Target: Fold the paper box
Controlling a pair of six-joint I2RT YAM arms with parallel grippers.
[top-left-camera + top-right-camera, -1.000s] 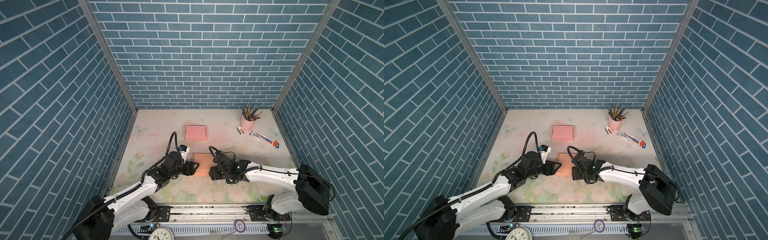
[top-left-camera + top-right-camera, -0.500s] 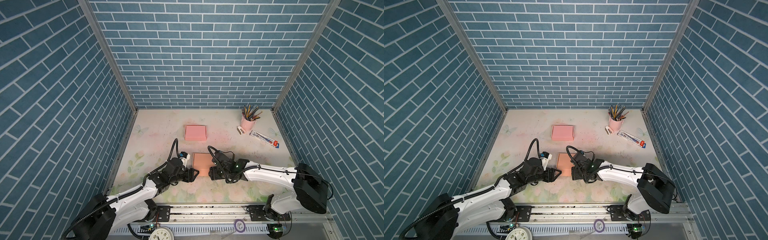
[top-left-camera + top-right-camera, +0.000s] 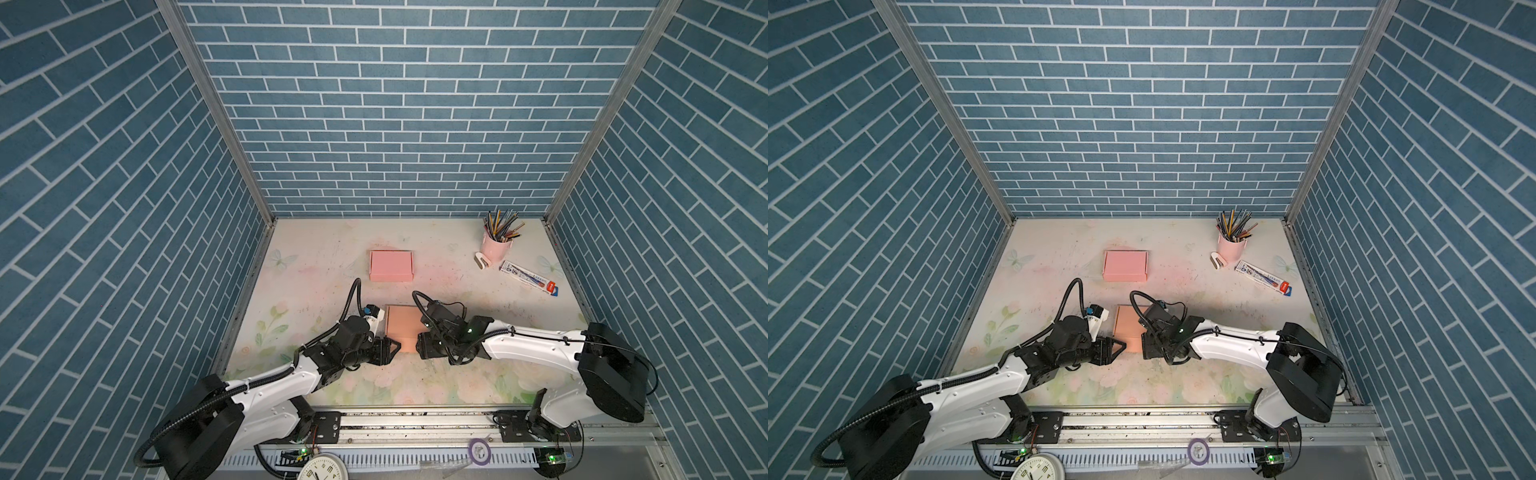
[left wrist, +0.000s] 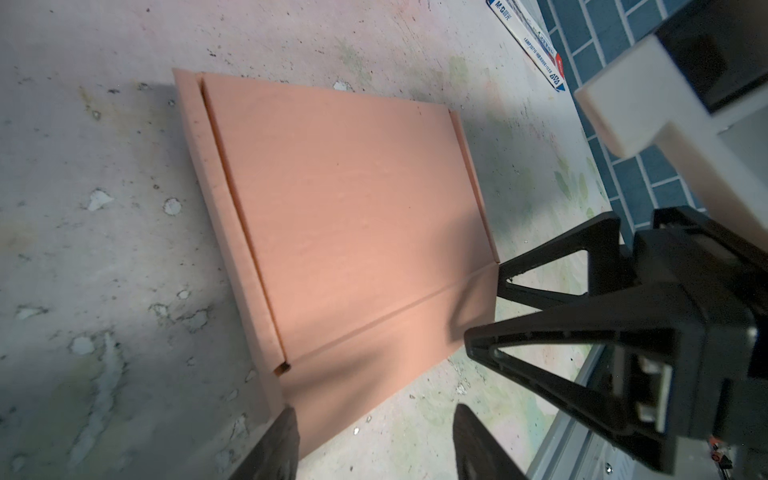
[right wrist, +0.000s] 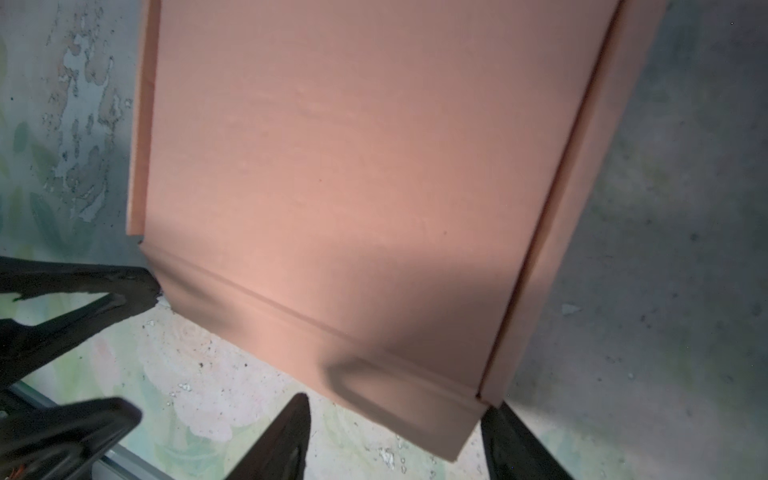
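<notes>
**Left to right, seen from above.**

- Left pincer (image 4: 374, 409): low over the table (image 3: 316, 266), at the 7 o'clock corner of the box (image 3: 402, 327). Its jaws are spread and pinch nothing. In the left wrist view one finger (image 4: 274, 444) sits just beside the corner of the near flap.
- Box: salmon card, lying flat just toward 6 o'clock from the table's centre, between the two pincers. A crease sets off the flap at its 6 o'clock end. Narrow strips run along its 9 and 3 o'clock sides.
- Pink box (image 3: 390, 266): closed, at 12 o'clock from the box and apart from it.
- Right pincer (image 5: 397, 403): at the box's 5 o'clock corner. Its jaws are spread, with the flap's corner lying between the fingers (image 5: 286, 440) but not clamped.
- Cup (image 3: 496, 245): pink, holding pencils, toward 2 o'clock on the table.
- White item (image 3: 482, 261): small, lying at the foot of the cup.
- Carton (image 3: 528, 277): long and flat, at 4 o'clock from the cup.
</notes>
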